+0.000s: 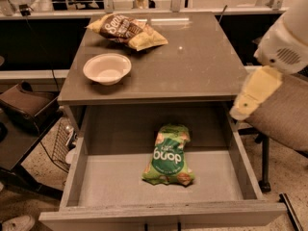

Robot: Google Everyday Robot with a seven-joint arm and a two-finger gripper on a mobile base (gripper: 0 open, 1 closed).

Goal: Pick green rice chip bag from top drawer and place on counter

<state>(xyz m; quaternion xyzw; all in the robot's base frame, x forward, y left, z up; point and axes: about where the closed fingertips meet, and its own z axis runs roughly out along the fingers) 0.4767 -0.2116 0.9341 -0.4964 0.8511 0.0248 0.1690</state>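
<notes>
The green rice chip bag [169, 156] lies flat on the pale bottom of the open top drawer [106, 182], right of its middle, lettering facing up. The counter [192, 57] is the grey-brown tabletop above and behind the drawer. My arm comes in from the upper right as a white rounded housing [286, 42] with a cream end piece. The gripper [243, 107] hangs at that end, over the drawer's right wall beside the counter's front right corner. It is well right of and above the bag, touching nothing and holding nothing that I can see.
A white bowl [107, 69] sits on the counter's front left. A yellow-and-brown chip bag [127, 30] lies at its back left. A padded chair [284, 119] stands right of the drawer. A dark stand [24, 109] and a wire basket [60, 141] are on the left.
</notes>
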